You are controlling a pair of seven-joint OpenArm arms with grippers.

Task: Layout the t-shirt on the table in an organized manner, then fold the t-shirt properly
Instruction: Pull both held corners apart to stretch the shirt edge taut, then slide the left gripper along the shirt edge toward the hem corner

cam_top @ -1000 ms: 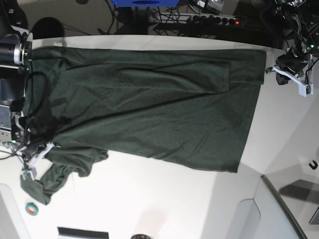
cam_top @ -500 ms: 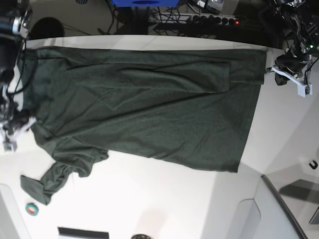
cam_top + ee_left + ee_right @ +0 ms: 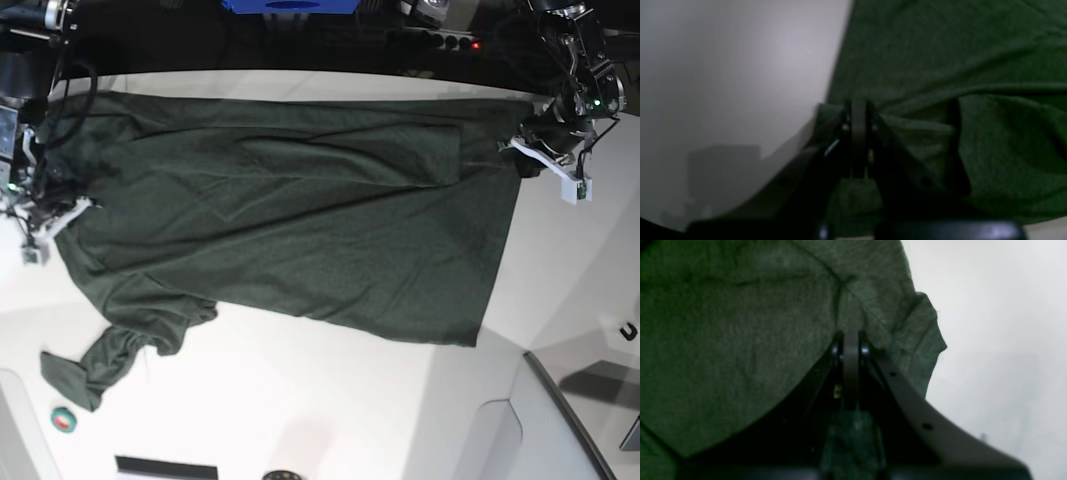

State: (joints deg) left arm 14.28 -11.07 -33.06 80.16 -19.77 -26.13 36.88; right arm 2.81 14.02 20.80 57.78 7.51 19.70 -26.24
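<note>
- Left gripper [image 3: 858, 113] has its jaws pressed together, empty, above the edge of the t-shirt [image 3: 300, 220], at the corner of the hem on the right side of the base view.
- Right gripper [image 3: 850, 340] is also closed, with its jaws pinching the green cloth near the shoulder end, on the left side of the base view.
- The t-shirt lies spread along the far part of the table [image 3: 330, 400], its long side parallel to the far edge, with soft wrinkles across the body.
- One sleeve [image 3: 100, 360] hangs toward the near left side and is bunched and twisted.
- The table is white and smooth; a large bare area is in front of the shirt.
- A small round green and red object [image 3: 64, 421] sits on the table just beside the tip of the sleeve.
- Behind the table the room is dark, with cables [image 3: 340, 40], a blue object [image 3: 290, 6] and a small red light [image 3: 475, 44].
</note>
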